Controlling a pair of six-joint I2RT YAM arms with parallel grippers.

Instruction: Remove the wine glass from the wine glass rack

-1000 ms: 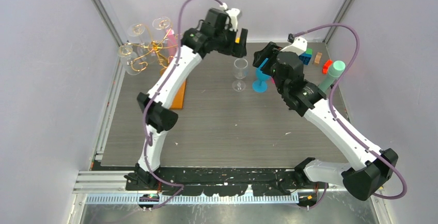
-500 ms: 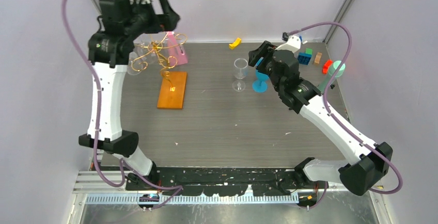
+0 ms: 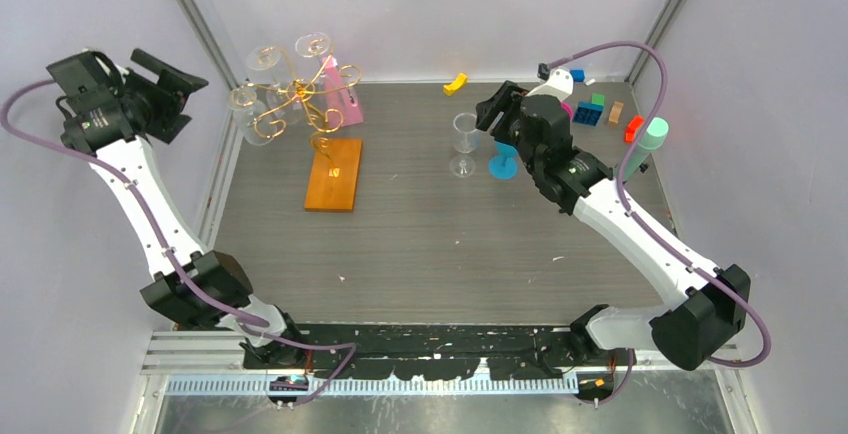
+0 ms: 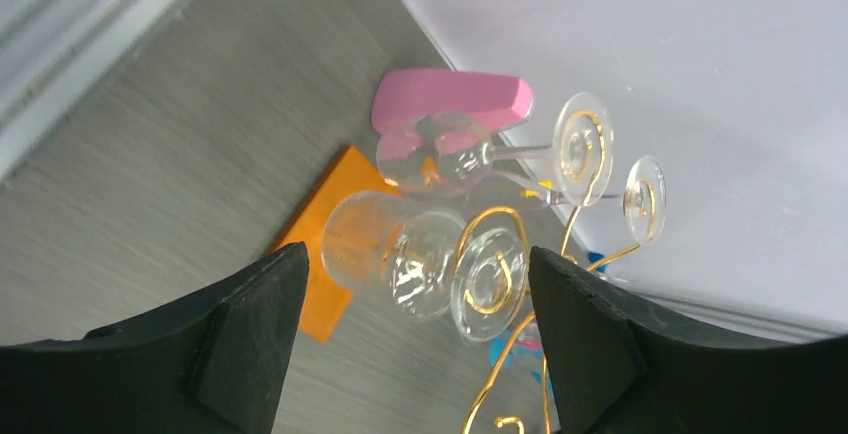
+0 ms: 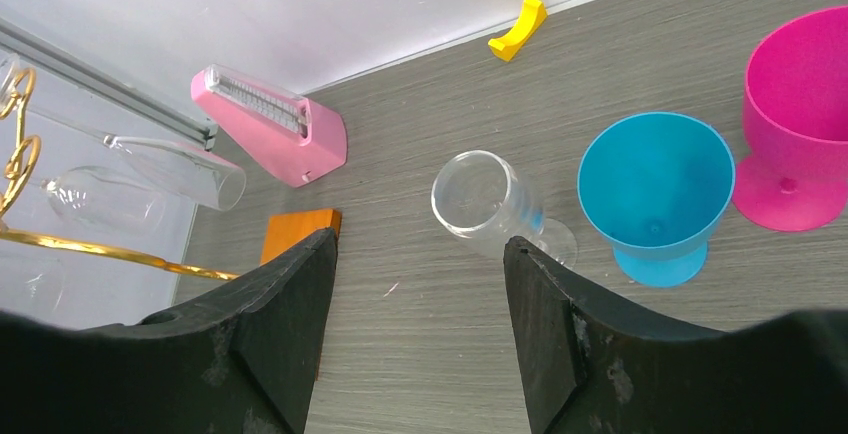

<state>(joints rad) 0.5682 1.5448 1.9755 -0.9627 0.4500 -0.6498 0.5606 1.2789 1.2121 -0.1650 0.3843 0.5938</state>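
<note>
Top external view: the left gripper [image 3: 182, 99] sits in the upper left of the frame, out past the table's left edge and turned toward the wine glass rack of curly gold wire on a flat orange wooden base [image 3: 335, 184]. A second ago it hung over the clear stemmed glass [image 3: 463, 139] that stands upright in the upper middle. Half a second ago it was high above the rack, and now it has swung wide and come level with the hanging glasses. That sweep reads as one glass already delivered and the arm lining up for another, so the task looks partly done.

The left wrist view shows its black fingers spread wide with nothing between them. The nearest hanging clear wine glass [image 4: 385, 249] is framed in the gap but well short of the pads, its foot caught in a gold loop. At least two more glasses hang behind it, in front of a pink wedge-shaped block [image 4: 450, 104].

The right gripper [image 3: 495, 109] has barely moved. It hovers in the upper right beside the standing glass and a blue plastic goblet [image 3: 503, 162], its fingers spread and empty.
</note>
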